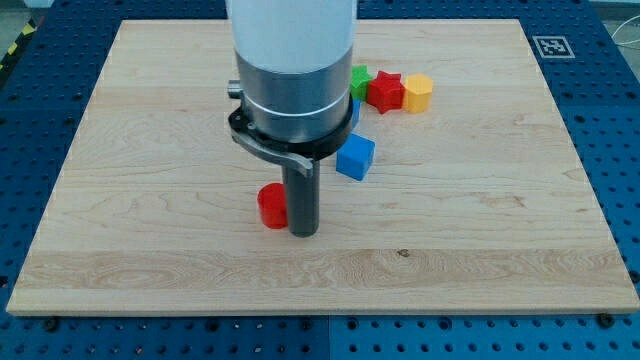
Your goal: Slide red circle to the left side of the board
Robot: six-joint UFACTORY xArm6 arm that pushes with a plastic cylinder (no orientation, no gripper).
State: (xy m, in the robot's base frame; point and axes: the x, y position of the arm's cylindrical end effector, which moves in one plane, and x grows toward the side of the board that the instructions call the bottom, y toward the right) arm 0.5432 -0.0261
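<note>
The red circle point(271, 206) is a short red cylinder standing on the wooden board point(140, 150), a little below and left of the board's middle. My tip point(303, 231) rests on the board right beside the red circle, on its right side, touching it or nearly so. The arm's large grey and white body hides the board area above the rod.
A blue cube point(355, 157) lies up and right of my tip. Near the view's top stand a green block point(360, 79), partly hidden by the arm, a red star-shaped block point(385, 91) and a yellow block point(418, 93). A marker tag point(552, 46) sits at the board's top right corner.
</note>
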